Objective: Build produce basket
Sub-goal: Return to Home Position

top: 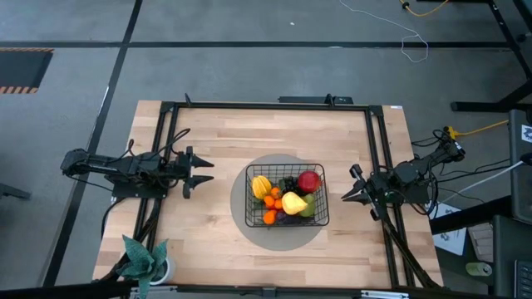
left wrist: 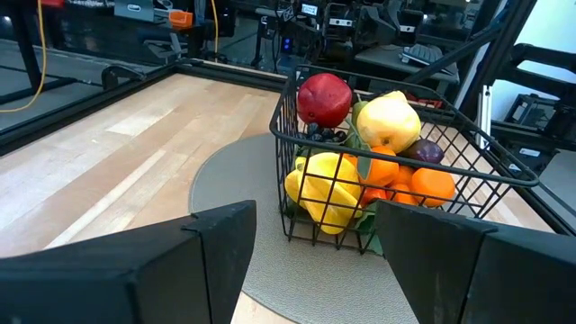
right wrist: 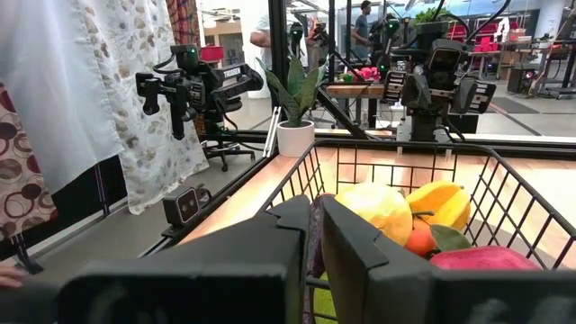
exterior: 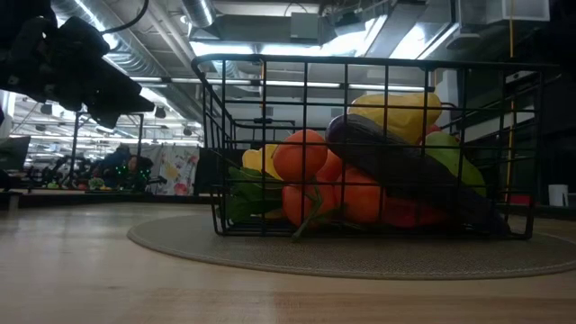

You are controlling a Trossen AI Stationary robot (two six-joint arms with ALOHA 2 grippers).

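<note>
The black wire basket [top: 251,196] stands on a round grey mat in the middle of the table. It holds the produce: a red apple [top: 309,180], a yellow pear [top: 293,202], a yellow ridged fruit [top: 262,186], dark grapes [top: 288,184], small oranges [top: 270,216] and a green apple [top: 310,208]. In the low view a dark eggplant [exterior: 405,166] lies across the oranges [exterior: 301,155]. My left gripper [top: 202,173] hovers open to the left of the basket, its fingers wide apart in the left wrist view [left wrist: 315,243]. My right gripper [top: 345,197] is shut just right of the basket [right wrist: 405,144], touching nothing.
The grey mat [top: 283,237] lies under the basket. A green potted plant [top: 145,262] stands at the table's near left corner. Black frame rails [top: 266,105] run along the far edge and both sides. Bare wood lies between each gripper and the mat.
</note>
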